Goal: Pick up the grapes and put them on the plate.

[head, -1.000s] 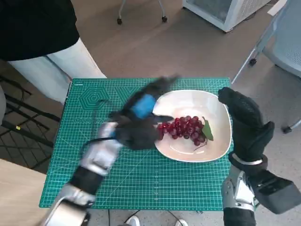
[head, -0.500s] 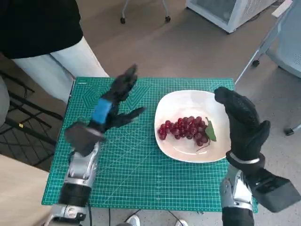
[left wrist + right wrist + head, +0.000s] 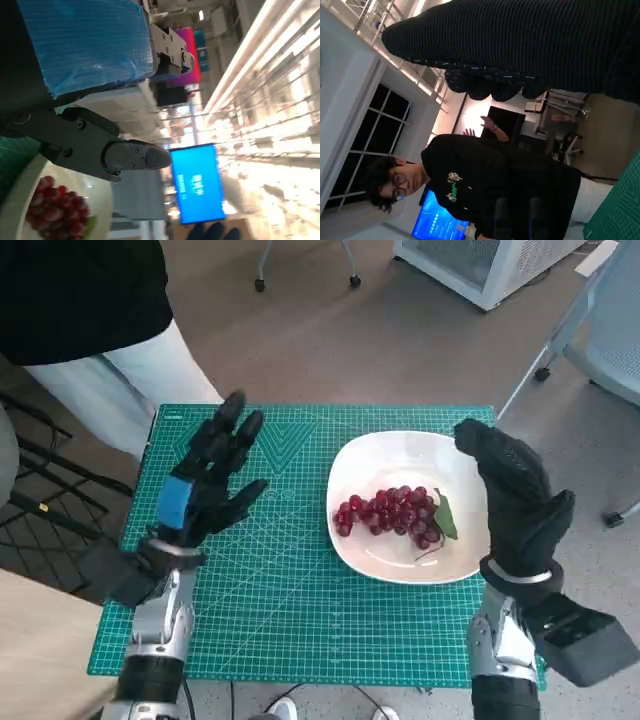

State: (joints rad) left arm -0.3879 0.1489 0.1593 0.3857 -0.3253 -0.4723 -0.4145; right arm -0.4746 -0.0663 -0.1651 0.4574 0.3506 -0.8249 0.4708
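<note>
A bunch of dark red grapes (image 3: pixel 391 515) with a green leaf lies in the white plate (image 3: pixel 410 452) on the right half of the green cutting mat. The left wrist view also shows the grapes (image 3: pixel 56 212) in the plate (image 3: pixel 15 197). My left hand (image 3: pixel 205 483) is raised over the mat's left part, well apart from the plate, fingers spread and holding nothing. My gloved right hand (image 3: pixel 514 495) stands upright at the plate's right rim, fingers extended, empty.
The green cutting mat (image 3: pixel 290 610) covers the small table. A person in a black top (image 3: pixel 75 295) and pale trousers stands at the far left; the right wrist view shows the person (image 3: pixel 485 185) too. Chair wheels and a white cabinet stand on the floor behind.
My left hand has drawn back from the grapes and the plate to the left side of the mat, opening as it went. The grapes stay in the plate. The right hand has barely moved.
</note>
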